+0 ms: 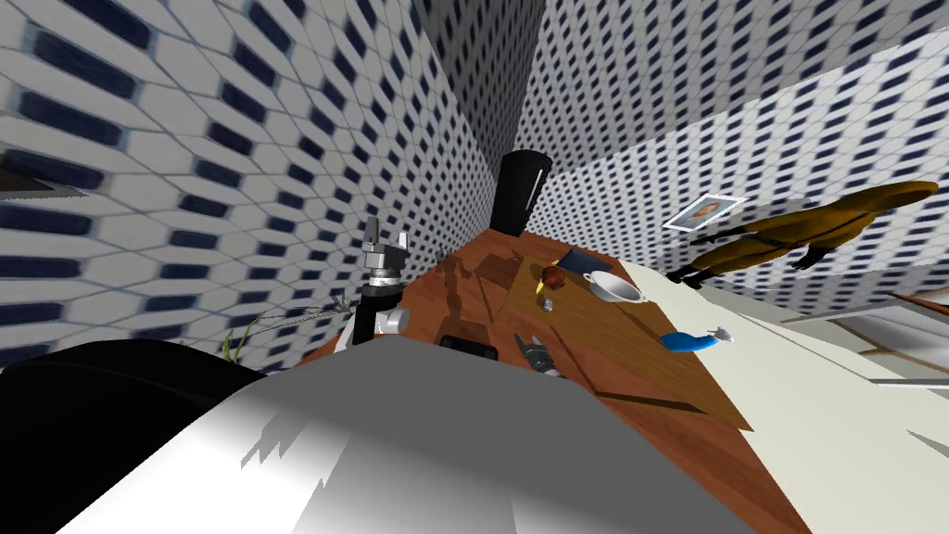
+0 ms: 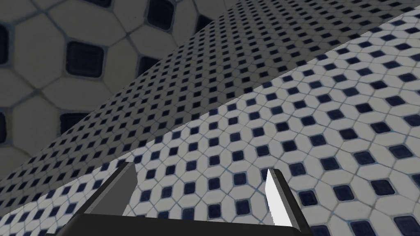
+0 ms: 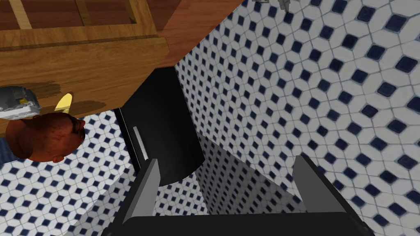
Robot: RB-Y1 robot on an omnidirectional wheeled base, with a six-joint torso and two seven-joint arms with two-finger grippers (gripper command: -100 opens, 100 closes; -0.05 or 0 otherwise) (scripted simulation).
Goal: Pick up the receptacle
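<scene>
Right hand (image 3: 226,163) is hanging low over the near worktop (image 1: 639,352), fingers apart, empty | worktop is carrying the white bowl (image 1: 613,287) well ahead, near a brown round thing (image 1: 554,277) | you are likely handling something light, stiff, slippery: be pinching its rim | left hand (image 2: 201,172) is pointing upward, fingers apart.

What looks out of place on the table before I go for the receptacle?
Nothing stands out: the white receptacle sits upright on the wooden table, nothing spilled; the shared slant is the camera's.
</scene>
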